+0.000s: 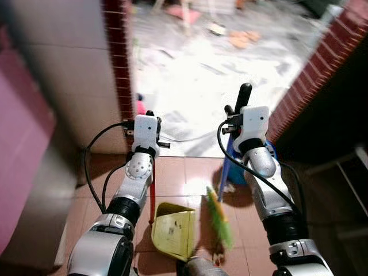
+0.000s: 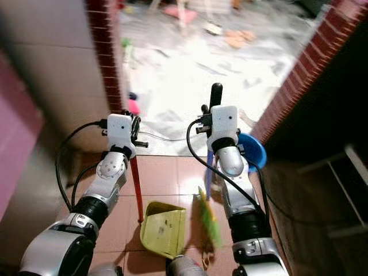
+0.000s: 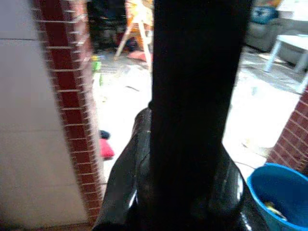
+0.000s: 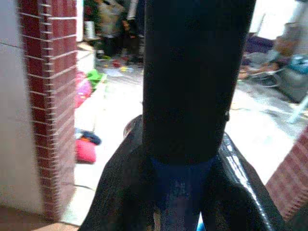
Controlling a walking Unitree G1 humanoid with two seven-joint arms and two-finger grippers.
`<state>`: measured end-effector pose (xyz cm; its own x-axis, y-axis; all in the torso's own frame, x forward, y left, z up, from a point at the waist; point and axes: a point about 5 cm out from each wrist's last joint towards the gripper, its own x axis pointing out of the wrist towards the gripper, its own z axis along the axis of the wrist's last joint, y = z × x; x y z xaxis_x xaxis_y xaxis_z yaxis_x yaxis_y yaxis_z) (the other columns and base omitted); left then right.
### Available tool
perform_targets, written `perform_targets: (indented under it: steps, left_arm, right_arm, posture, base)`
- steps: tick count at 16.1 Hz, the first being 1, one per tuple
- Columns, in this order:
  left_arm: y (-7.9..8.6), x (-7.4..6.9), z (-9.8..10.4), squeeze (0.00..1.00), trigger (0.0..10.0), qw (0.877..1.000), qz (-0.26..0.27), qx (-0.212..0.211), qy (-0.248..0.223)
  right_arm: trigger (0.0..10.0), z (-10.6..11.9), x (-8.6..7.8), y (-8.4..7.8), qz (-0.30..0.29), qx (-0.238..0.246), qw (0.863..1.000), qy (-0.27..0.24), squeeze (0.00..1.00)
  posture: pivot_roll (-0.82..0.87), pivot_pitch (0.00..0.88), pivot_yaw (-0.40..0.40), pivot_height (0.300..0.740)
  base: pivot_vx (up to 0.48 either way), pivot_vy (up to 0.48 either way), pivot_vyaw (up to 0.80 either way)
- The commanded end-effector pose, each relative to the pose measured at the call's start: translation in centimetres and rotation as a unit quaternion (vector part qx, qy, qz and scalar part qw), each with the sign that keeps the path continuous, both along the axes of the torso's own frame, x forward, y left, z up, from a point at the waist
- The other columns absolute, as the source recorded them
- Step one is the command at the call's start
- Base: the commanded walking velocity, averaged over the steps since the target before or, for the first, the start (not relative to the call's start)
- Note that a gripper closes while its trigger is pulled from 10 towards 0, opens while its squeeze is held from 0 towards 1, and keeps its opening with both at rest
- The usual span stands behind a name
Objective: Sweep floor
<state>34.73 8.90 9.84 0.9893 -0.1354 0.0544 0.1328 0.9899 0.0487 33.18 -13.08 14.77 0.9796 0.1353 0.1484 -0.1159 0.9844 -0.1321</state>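
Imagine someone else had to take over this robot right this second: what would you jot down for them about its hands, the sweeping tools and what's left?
Left gripper: shut on the red handle of the yellow dustpan, which rests on the red tile floor.
Right gripper: shut on the blue broom handle; green bristles beside the dustpan.
Blue bucket by the brick wall.
Done: both tools in hand.
Left: litter lies on the red tile floor by the broom.
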Motion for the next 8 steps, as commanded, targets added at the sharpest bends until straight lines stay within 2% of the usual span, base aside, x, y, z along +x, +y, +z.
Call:
perform_targets:
  steps: [1, 6, 8]
  left_arm:
    - [-0.55, 0.21, 1.08, 0.0, 10.0, 1.0, -0.008, -0.002, -0.023]
    - [-0.67, 0.23, 1.29, 0.0, 10.0, 1.0, -0.02, -0.001, -0.022]
    - [-0.6, 0.19, 1.16, 0.0, 10.0, 1.0, -0.019, 0.0, -0.018]
  right_arm:
    - [10.0, 1.53, 0.33, -0.03, 0.002, -0.007, 0.999, -0.036, 0.0]
    - [10.0, 1.39, 0.25, 0.11, 0.004, -0.01, 0.999, -0.038, 0.0]
    - [10.0, 1.3, 0.28, 0.18, 0.006, -0.012, 0.999, -0.04, 0.0]
  posture:
    - [-0.1, 0.045, -0.075, 0.74]
    - [-0.1, 0.04, -0.072, 0.74]
    - [-0.1, 0.04, -0.072, 0.74]
  base:
    - [0.0, 0.0, -0.66]
    - [0.0, 0.0, 0.0]
    - [-0.257, 0.0, 0.0]
